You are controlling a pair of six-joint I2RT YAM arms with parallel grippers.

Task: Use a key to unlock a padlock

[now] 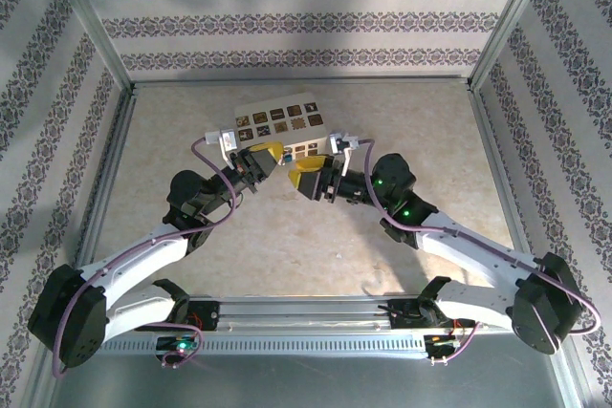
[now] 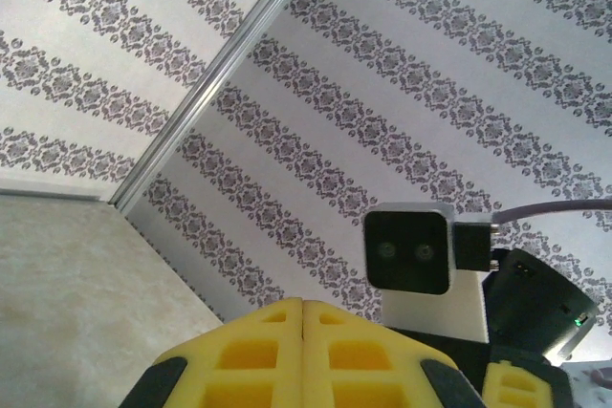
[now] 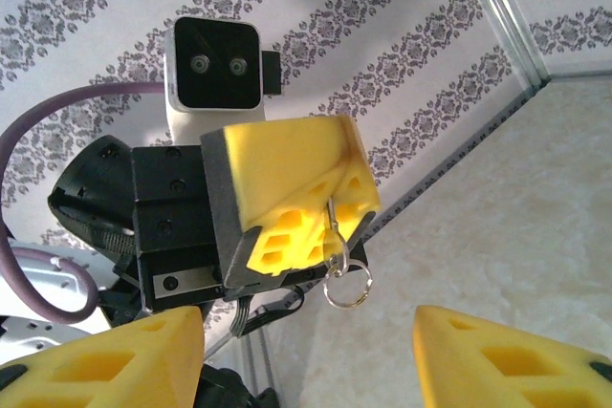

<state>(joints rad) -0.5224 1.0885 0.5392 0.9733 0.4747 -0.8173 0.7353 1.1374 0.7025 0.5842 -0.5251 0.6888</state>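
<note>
Mid-frame in the right wrist view, left claw [image 3: 304, 205] pinches the key [image 3: 332, 228] — shaft hanging vertical — angled across in front of the spread right claw [image 3: 306, 360].

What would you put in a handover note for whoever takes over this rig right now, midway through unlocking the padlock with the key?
Left tool: shut on the key, which hangs out below its pads.
Right tool: open, holding nothing, facing the left tool at close range.
Padlock: probably the small blue speck between the two tools, near the patterned box; too small to confirm.
Done: key is in hand.
Left: grip the padlock, insert the key, turn it.
</note>
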